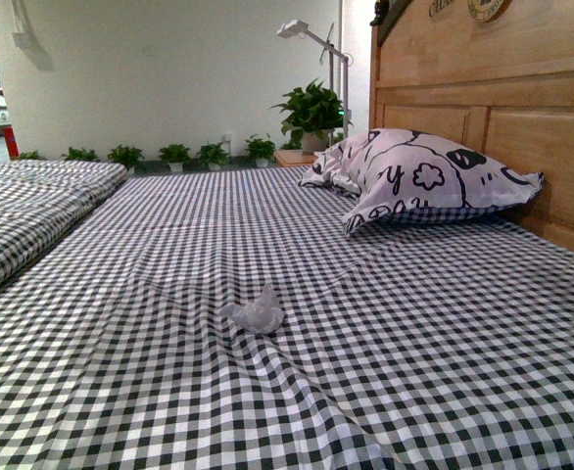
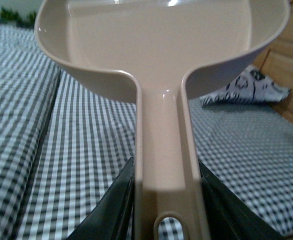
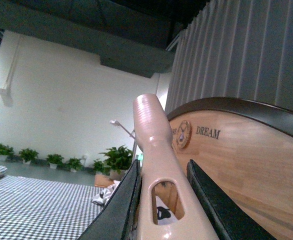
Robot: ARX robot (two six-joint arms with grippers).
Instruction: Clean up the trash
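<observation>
The trash (image 1: pixel 256 313), a small crumpled white wad, lies on the checked bedsheet (image 1: pixel 414 323) near the middle of the front view; neither arm shows there. In the left wrist view my left gripper (image 2: pixel 167 200) is shut on the handle of a beige dustpan (image 2: pixel 161 45), whose empty scoop is held above the bed. My right gripper (image 3: pixel 161 192) is shut on the pink-beige brush handle (image 3: pixel 156 150), which points up toward the ceiling; the bristles are out of view.
A black-and-white patterned pillow (image 1: pixel 419 181) leans against the wooden headboard (image 1: pixel 502 108) at the right. A folded checked quilt (image 1: pixel 23 211) lies along the left side. Potted plants (image 1: pixel 311 113) and a white lamp (image 1: pixel 311 39) stand past the bed's far end.
</observation>
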